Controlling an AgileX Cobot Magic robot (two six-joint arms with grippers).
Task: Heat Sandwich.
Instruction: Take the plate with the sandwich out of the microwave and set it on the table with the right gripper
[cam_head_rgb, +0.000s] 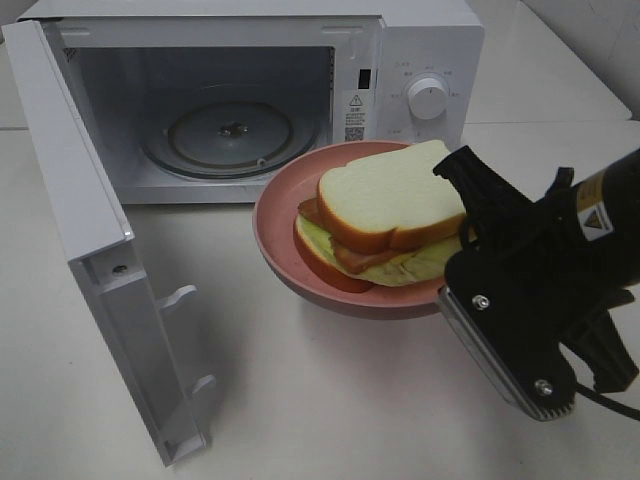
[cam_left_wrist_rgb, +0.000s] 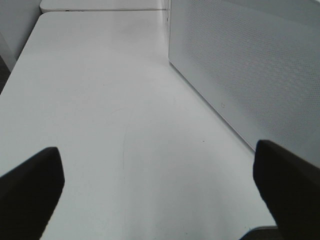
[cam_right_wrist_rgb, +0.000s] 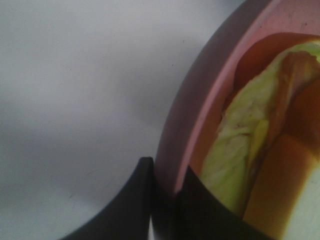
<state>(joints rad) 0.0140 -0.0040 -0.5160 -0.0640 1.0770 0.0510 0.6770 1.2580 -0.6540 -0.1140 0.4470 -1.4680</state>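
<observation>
The sandwich (cam_head_rgb: 390, 210), white bread with tan crust and yellowish-green filling, lies on a round pink plate (cam_head_rgb: 283, 205). My right gripper (cam_head_rgb: 455, 272) is shut on the plate's right rim and holds it just in front of the open microwave (cam_head_rgb: 425, 55). The plate looks raised off the table. The right wrist view shows the fingers (cam_right_wrist_rgb: 195, 205) pinching the rim (cam_right_wrist_rgb: 200, 100), with the sandwich filling (cam_right_wrist_rgb: 240, 150) close by. My left gripper (cam_left_wrist_rgb: 157, 170) stands open over bare table, nothing between its fingers (cam_left_wrist_rgb: 30, 190); it is outside the exterior view.
The microwave door (cam_head_rgb: 90, 250) swings out wide to the left. Inside is a glass turntable (cam_head_rgb: 230, 135). A control knob (cam_head_rgb: 428, 98) sits on the right panel. The microwave's perforated side wall (cam_left_wrist_rgb: 250, 65) stands close to the left gripper. White table (cam_head_rgb: 320, 400) in front.
</observation>
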